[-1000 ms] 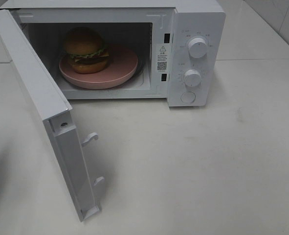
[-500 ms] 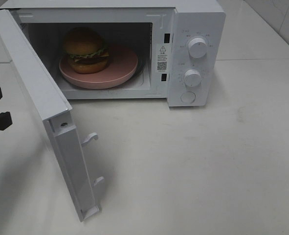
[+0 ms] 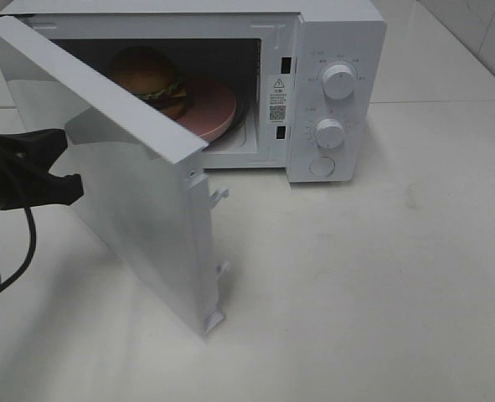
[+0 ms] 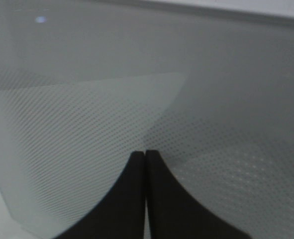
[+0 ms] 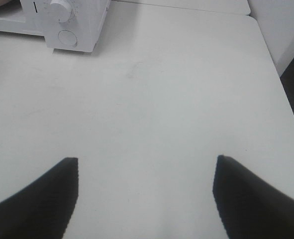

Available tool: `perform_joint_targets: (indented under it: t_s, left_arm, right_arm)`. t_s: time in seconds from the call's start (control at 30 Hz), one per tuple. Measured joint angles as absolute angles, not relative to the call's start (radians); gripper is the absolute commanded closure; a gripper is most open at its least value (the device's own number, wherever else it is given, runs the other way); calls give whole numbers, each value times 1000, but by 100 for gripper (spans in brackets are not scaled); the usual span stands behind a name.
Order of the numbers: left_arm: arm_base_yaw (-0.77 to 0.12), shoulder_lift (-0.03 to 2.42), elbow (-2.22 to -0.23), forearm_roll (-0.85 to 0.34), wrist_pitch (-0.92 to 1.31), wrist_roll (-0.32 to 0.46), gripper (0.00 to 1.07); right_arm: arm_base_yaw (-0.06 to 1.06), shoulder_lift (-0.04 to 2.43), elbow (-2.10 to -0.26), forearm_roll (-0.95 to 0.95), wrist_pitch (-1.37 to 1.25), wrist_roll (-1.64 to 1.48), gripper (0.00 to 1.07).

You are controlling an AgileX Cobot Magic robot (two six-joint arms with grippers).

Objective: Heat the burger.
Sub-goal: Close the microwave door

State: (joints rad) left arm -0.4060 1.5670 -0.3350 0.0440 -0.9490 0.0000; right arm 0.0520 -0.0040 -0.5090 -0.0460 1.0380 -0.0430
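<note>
White worktop [image 3: 381,293] carries the whole scene. At the far left the left arm [image 3: 12,167] reaches in low and roughly level, pointing at the outer face of the microwave door [image 3: 130,193]. The left gripper [image 4: 146,155] is clenched, fingertips pressed together and holding nothing. The wrist view shows them right at the door's dotted window, though I cannot tell whether they actually touch it.

The door stands about halfway between open and shut. Behind it, inside the microwave [image 3: 339,33], the burger [image 3: 151,79] sits on the left part of a pink plate [image 3: 213,109]. Loading therefore looks done. What is left, in my judgement, is pushing the door fully shut and then setting the heat.

Further right, the upper knob [image 3: 338,81] and lower knob [image 3: 330,132] have nothing near them. The right gripper [image 5: 146,159] shows only in its own wrist view, jaws spread wide and empty above bare worktop, well apart from the microwave.
</note>
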Motion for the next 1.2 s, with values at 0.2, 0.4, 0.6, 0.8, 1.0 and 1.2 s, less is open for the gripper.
perform_joint_targets:
  t_s: [0.2,0.4,0.6,0.8,1.0,1.2]
  left_arm:
    - [-469,1615,-388,0,-951,0,107]
    - [-543,1670,-446,-137,-951,0,107]
    - [-621,1737,-526,-253,-951,20,107]
    - [-666,1797,-610,-319,-951,56,107]
    - [-698,1856,-714,-400,-951,92,107]
    - [-703,1918,-840,-458,-893,126,107]
  right_arm:
    - [52,-4,-509,-46,1038,-43,33]
    - [52,-4,-509,-46,1038,-43,33]
    - [52,-4,-509,-46,1038,-43,33]
    - [52,-4,-509,-46,1038,-43,33]
    - [52,-4,-509,-46,1038,-43,33]
    - [52,-4,-509,-46,1038,-43,33]
